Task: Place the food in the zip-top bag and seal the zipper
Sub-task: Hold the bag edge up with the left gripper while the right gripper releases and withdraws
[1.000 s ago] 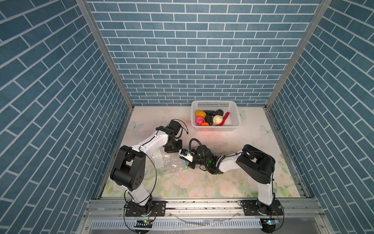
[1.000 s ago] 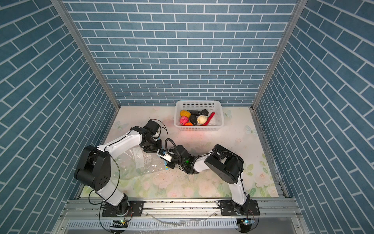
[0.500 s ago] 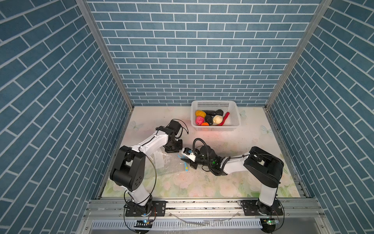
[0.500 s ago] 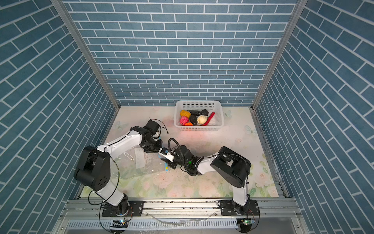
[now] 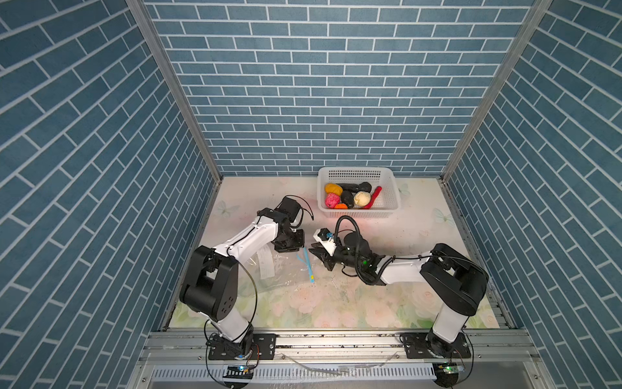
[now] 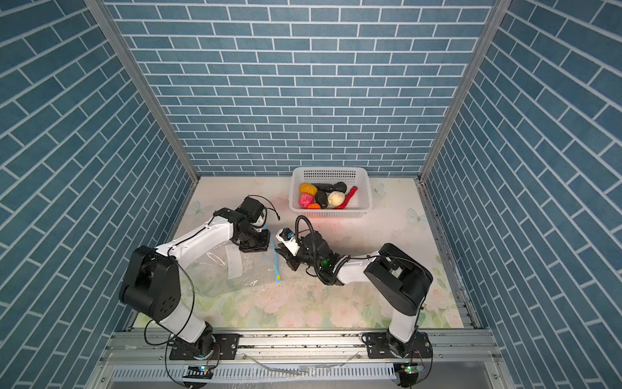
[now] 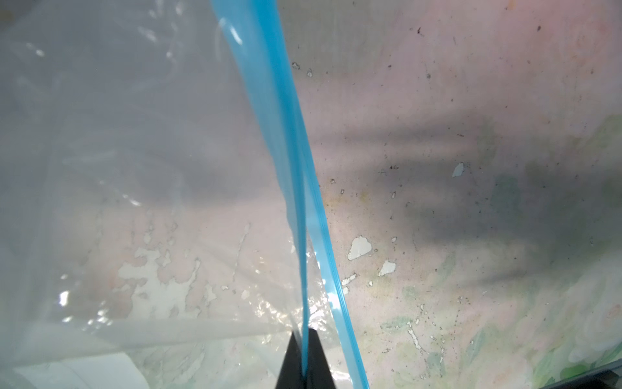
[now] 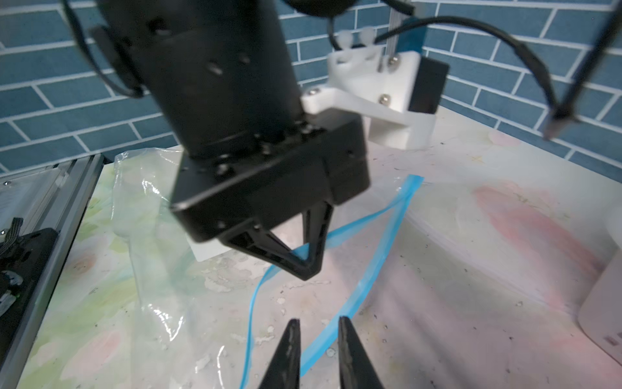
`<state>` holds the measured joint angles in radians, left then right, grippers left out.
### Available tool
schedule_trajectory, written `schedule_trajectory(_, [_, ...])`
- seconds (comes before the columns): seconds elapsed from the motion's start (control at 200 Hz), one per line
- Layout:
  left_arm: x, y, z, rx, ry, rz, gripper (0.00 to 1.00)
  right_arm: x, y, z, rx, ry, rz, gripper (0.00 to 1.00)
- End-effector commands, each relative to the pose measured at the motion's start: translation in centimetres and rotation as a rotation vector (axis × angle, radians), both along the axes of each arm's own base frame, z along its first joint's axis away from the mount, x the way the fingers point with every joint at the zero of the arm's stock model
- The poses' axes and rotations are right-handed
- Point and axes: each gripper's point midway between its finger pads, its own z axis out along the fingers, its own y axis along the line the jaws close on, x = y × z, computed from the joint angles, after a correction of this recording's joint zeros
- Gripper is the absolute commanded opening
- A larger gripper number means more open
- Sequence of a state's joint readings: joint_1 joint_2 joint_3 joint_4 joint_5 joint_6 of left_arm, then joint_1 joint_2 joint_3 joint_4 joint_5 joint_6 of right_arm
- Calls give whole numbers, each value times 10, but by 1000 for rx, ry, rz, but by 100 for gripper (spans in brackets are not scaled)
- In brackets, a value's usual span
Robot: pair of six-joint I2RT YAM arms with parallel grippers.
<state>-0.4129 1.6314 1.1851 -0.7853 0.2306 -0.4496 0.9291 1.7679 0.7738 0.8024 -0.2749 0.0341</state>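
The left tool (image 7: 304,350) had stayed clamped on one lip of the zipper (image 5: 307,263), a thin, ribbed, light-blue strip along the edge of the clear, crinkly zip-top bag (image 5: 279,274), which lay on the floral desk (image 5: 336,303). Just beside the bag, the right tool (image 8: 318,321) held its black pointed fingers a narrow gap apart, gripping nothing; its elbow had swung farther from the bag. Beyond the bag, the lumpy, rounded food (image 5: 350,200) sat in a white perforated basket (image 5: 356,172).
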Motion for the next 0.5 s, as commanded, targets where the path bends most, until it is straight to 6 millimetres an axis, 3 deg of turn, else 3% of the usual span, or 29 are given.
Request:
schedule_trajectory(0.0, [-2, -4, 13, -17, -7, -6, 0, 3, 0, -1, 23, 55, 8, 14])
schedule_trajectory(0.495, [-1, -8, 27, -42, -21, -5, 0, 28, 21, -7, 17, 105, 14, 1])
